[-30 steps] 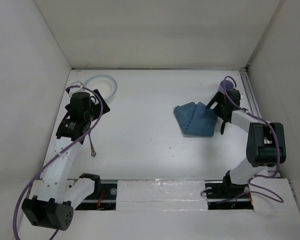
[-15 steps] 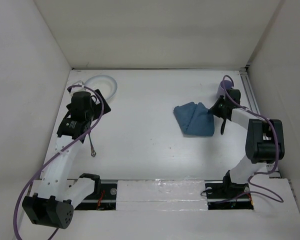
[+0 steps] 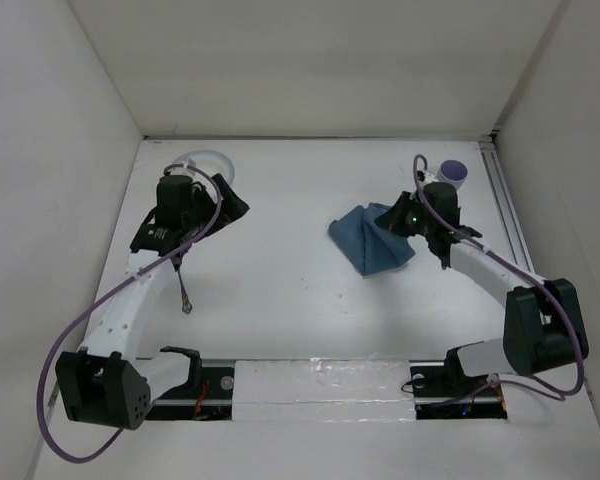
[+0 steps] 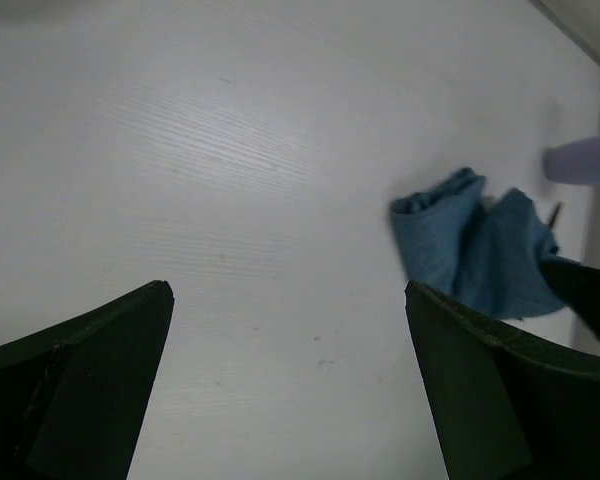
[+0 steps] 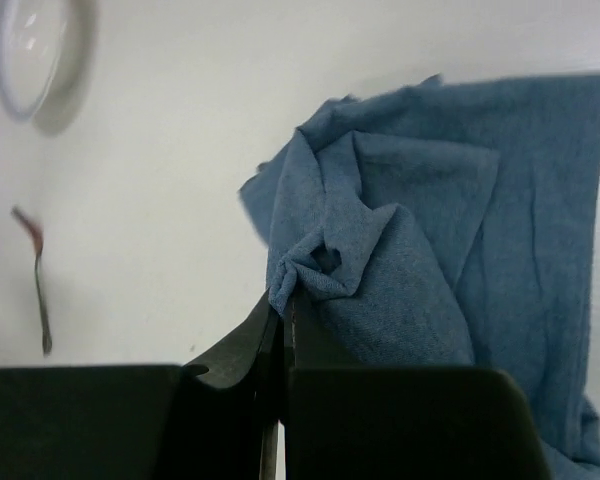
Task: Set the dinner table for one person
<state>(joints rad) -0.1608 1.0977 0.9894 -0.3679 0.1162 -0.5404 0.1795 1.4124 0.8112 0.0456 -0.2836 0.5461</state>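
Observation:
The dinner table (image 3: 280,300) is a plain white tabletop. A crumpled blue cloth (image 3: 365,242) lies on it right of centre. My right gripper (image 3: 392,222) is shut on a bunched fold of that cloth (image 5: 420,230), pinched at the fingertips (image 5: 285,300). My left gripper (image 3: 228,203) hovers at the far left, open, with nothing between its fingers (image 4: 90,370) and only bare table under it. From the left wrist view the cloth (image 4: 475,250) shows ahead and to the right.
A white plate (image 3: 208,160) sits at the back left, partly hidden by the left arm. A slim utensil (image 3: 185,296) lies near the left arm. A purple cup (image 3: 452,172) stands at the back right, beside a rail (image 3: 502,195).
My right gripper shut on the blue cloth and pulled it leftward, lifting and bunching it. The left gripper swung a little to the right, still open.

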